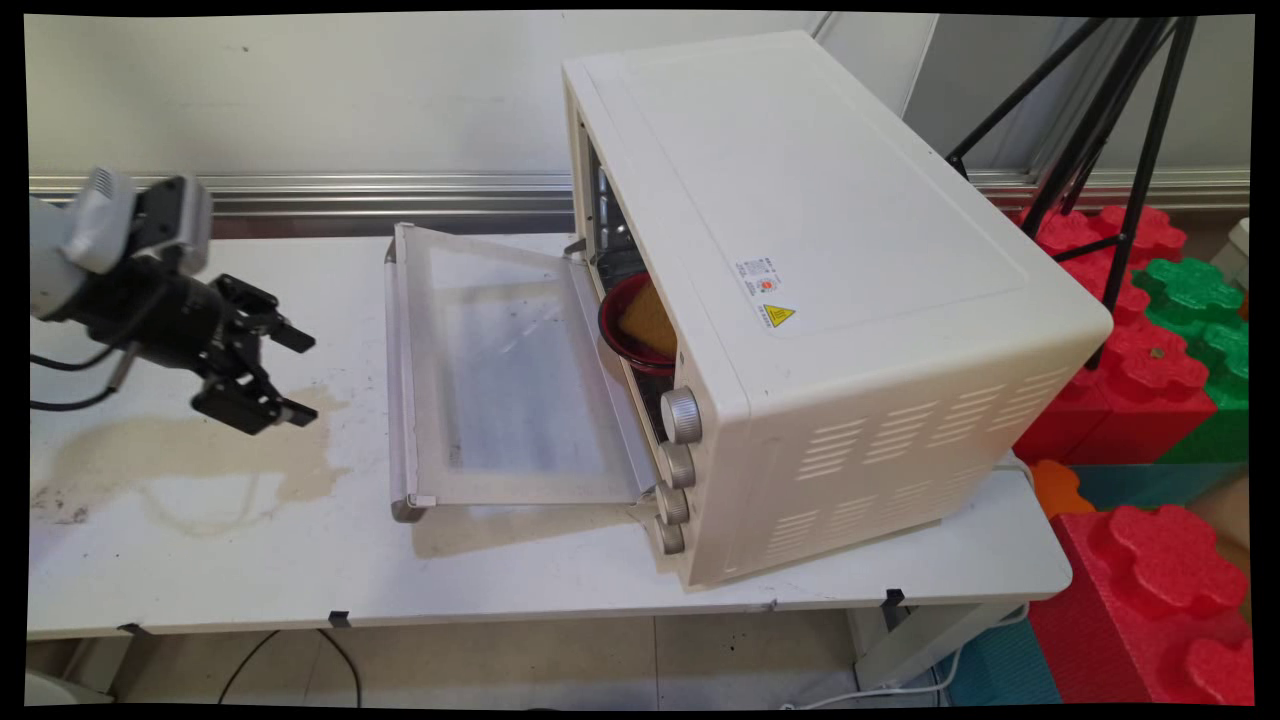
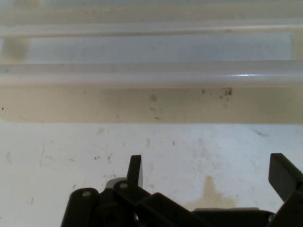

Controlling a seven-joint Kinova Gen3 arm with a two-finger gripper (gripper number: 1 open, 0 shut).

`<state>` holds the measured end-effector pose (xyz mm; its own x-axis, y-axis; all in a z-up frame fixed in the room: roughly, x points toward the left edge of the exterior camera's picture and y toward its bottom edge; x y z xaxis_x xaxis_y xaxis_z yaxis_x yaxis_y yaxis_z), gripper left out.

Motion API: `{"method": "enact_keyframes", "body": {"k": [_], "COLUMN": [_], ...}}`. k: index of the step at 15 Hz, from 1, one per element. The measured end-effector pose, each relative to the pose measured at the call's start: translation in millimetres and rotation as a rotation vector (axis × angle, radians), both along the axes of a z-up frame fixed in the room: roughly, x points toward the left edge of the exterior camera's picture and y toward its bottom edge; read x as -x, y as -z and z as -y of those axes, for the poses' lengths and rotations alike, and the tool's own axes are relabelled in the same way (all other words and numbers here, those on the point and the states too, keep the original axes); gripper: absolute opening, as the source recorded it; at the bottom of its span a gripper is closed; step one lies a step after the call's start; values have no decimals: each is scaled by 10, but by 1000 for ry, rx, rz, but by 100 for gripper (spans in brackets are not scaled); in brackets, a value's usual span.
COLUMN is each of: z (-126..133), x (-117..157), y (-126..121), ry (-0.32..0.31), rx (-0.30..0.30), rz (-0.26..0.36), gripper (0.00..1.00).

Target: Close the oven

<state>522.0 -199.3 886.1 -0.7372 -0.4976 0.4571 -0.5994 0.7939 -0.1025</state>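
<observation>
Stained white tabletop (image 1: 200, 560) carries a toaster oven (image 1: 830, 300) whose dropped door (image 1: 500, 380) the empty, spread-open gripper (image 1: 300, 375) risks bumping.

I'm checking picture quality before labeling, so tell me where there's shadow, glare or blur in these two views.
Main view: sharp and evenly lit; the open oven door throws a soft shadow onto the table beneath it, and the straight edges bow slightly. Hand view: soft and hazy, the door's handle carries a small bright glint, and the hand is dark against the pale table.
</observation>
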Motion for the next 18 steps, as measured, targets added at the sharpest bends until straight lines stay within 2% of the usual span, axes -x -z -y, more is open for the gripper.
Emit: {"method": "enact_keyframes", "body": {"k": [7, 8, 18], "z": [200, 226, 396], "x": [132, 152, 248], "y": [324, 362, 574], "ry": [2, 2, -11], "rx": [5, 6, 35], "rz": [13, 14, 7], "gripper": [100, 0, 0]}}
